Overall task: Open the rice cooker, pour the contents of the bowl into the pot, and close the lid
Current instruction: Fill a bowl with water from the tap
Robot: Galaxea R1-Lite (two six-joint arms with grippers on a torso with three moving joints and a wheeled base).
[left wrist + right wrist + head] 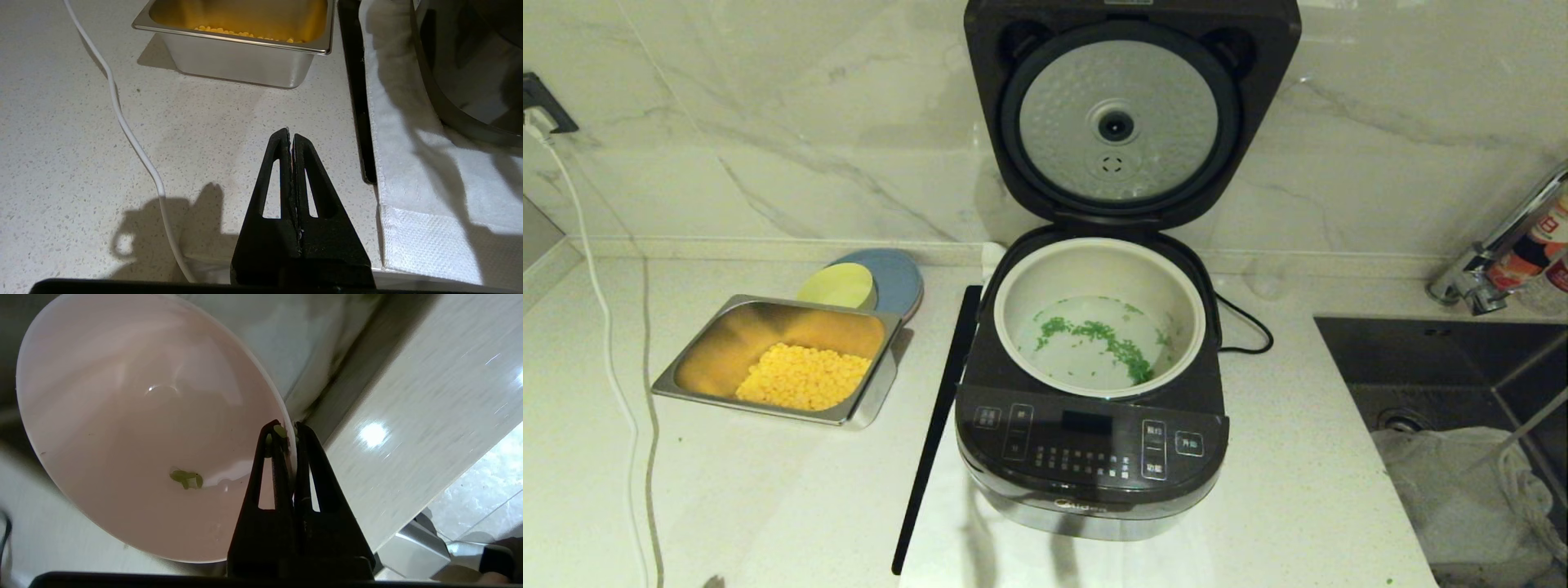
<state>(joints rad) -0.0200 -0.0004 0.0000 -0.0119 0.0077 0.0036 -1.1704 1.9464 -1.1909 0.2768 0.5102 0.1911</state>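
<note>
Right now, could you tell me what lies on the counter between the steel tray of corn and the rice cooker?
In the head view, a long black strip lies between the steel tray and the rice cooker, along the edge of the white cloth under the cooker.

Warm, dim indoor light; glare on the marble wall (768, 122); hard shadows on the counter (196, 134); right wrist background blurred.

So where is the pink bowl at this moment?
The pink bowl shows only in the right wrist view, nearly empty and held by its rim in the right gripper; the head view does not show it.
</note>
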